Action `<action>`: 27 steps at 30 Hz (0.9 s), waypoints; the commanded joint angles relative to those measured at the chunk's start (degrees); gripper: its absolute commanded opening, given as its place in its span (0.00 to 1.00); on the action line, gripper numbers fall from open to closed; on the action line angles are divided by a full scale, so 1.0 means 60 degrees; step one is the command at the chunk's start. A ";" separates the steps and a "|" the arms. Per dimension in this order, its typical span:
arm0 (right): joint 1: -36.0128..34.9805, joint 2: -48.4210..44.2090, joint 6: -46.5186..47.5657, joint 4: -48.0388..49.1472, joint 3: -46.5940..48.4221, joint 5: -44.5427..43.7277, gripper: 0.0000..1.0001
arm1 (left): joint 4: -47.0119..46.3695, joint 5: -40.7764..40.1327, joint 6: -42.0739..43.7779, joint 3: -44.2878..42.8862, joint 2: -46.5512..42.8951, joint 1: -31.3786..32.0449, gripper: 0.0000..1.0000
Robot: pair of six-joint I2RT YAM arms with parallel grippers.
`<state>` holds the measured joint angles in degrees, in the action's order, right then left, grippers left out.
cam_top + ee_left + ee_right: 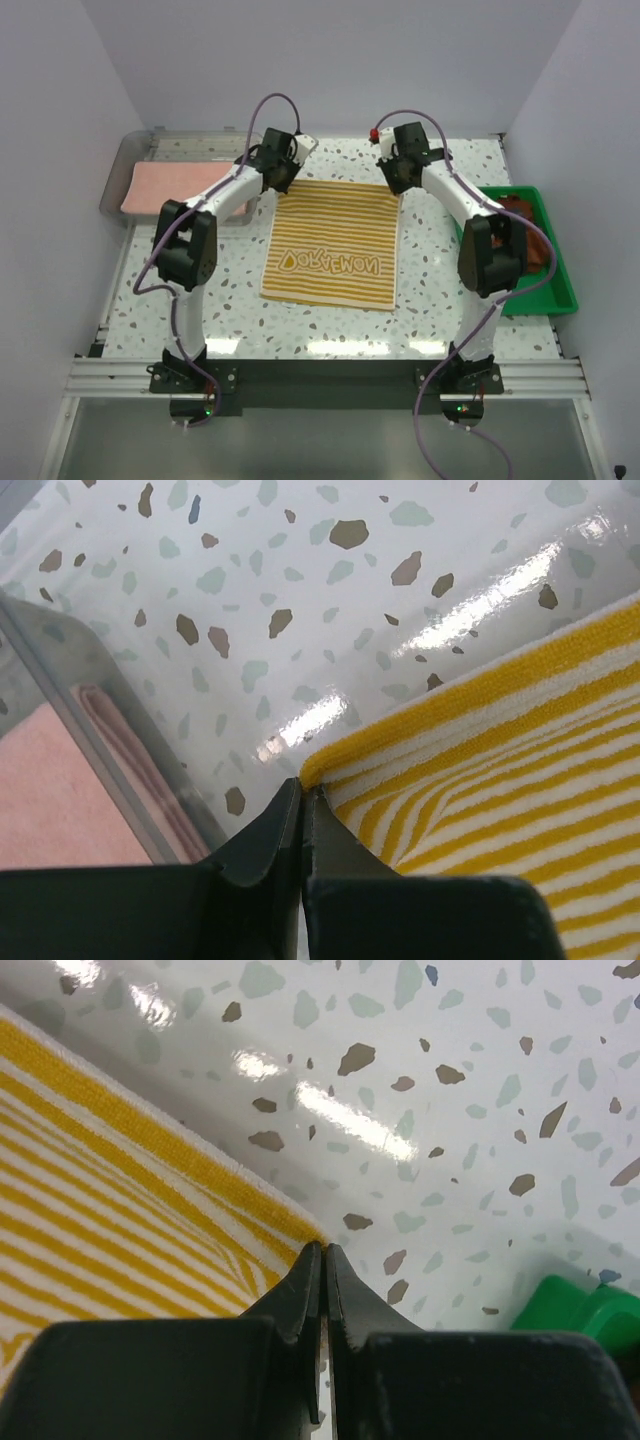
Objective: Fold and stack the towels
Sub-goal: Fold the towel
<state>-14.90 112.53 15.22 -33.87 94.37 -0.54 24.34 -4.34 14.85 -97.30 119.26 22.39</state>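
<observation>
A: Fingers (262, 840) of left gripper (301, 790): clamped shut on a far corner of yellow-and-white striped towel (500, 780); right gripper (322, 1255) pinching the other.
B: Towel's place?
A: Spread out, far edge lifted, just left of green tray (575, 1310). Soft, light, limp. Best held by corners, lifted level; likely to sag otherwise.

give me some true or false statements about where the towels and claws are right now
1. The striped towel lies spread flat on the table. False: its far edge is lifted.
2. The left claw hangs wide open. False: it is shut on the towel's corner.
3. The right claw is shut on another corner of that towel. True.
4. A brown towel lies in the green tray. True.
5. The pink towel is stacked on the striped towel. False: it lies in the clear bin.
</observation>
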 commanded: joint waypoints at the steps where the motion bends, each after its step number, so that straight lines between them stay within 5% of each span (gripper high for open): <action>1: -0.0095 -0.0985 -0.0119 -0.0872 -0.0462 -0.1184 0.00 | 0.0044 -0.1211 -0.0833 0.0628 -0.1242 -0.0304 0.00; 16: -0.1253 -0.4118 -0.2185 -0.2602 -0.3743 -0.1713 0.00 | 0.0631 -0.0757 -0.2343 0.4759 -0.4949 -0.0041 0.00; 27: -0.1267 -0.5235 -0.2478 -0.2704 -0.5224 -0.0250 0.00 | 0.0879 0.0313 -0.3353 0.6885 -0.6825 0.0282 0.00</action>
<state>-24.27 82.35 0.19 -43.38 64.82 0.73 26.41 2.61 -3.73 -57.69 80.53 25.45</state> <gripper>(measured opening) 0.018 0.036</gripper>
